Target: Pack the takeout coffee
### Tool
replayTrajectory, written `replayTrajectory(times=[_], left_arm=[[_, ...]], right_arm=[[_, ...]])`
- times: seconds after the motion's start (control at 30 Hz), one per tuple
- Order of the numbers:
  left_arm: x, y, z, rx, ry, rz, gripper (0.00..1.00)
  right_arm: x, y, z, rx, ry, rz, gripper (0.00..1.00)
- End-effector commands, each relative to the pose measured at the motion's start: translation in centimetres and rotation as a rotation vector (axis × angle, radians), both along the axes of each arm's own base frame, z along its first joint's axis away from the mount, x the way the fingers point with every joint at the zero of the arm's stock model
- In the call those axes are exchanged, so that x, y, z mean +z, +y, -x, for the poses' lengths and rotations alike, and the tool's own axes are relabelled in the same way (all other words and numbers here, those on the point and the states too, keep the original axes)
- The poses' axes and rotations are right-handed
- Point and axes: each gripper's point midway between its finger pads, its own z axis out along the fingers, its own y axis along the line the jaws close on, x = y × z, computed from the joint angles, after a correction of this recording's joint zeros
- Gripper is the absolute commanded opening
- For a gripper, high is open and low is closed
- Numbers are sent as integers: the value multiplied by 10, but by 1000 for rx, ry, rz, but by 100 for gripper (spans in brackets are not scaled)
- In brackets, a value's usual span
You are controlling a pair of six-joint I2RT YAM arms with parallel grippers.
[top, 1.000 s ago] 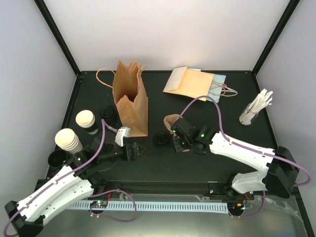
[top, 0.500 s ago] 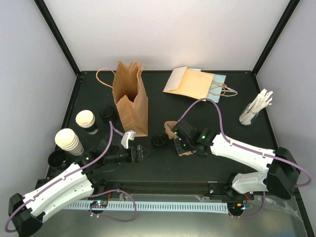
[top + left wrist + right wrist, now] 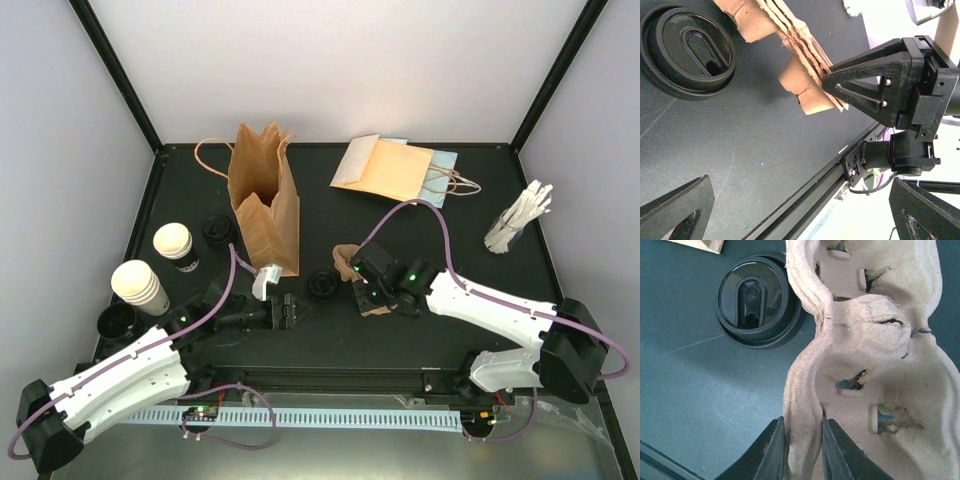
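Note:
Two cream-white paper cups stand at the left of the table, one (image 3: 172, 243) with a black sleeve and the other (image 3: 138, 284) nearer the left arm. The right gripper (image 3: 362, 290) (image 3: 802, 452) is shut on the rim of the brown pulp cup carrier (image 3: 346, 257) (image 3: 875, 365), which it holds low over the table. The left gripper (image 3: 286, 312) (image 3: 805, 220) is open and holds nothing, just left of a black lid (image 3: 322, 285) (image 3: 687, 47) (image 3: 757, 300). In the left wrist view the carrier (image 3: 790, 55) and the right gripper's fingers (image 3: 865, 92) lie ahead.
An upright brown paper bag (image 3: 265, 200) stands behind the left gripper. Flat bags (image 3: 395, 168) lie at the back. A holder of white sticks (image 3: 518, 220) is at the right. A second black lid (image 3: 217, 230) and a black round piece (image 3: 115, 322) sit near the cups.
The left arm has reached to the right, bringing its open gripper closer to the lid and carrier. The right gripper with the carrier shifted slightly at first, then held still.

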Motion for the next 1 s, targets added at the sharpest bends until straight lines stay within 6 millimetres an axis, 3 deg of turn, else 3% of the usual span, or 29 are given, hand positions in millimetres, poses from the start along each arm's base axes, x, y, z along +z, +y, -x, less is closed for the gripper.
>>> replayTrajectory(times=[0.0,0.47,0.67,0.97], left_arm=[[15,-5,-3,1,-29,41,98],[13,-6,-3,3,-42,56,98],[9,-13,-2,1,-31,89,98],[5,-19,-1,8,-32,94,97]], right_arm=[[12,2,-6,-17,-25,-48,24],[29,5,-8,-37,-24,-136,25],[33,16,-6,-54,34,-283,25],[13,0,-7,-25,24,-135,27]])
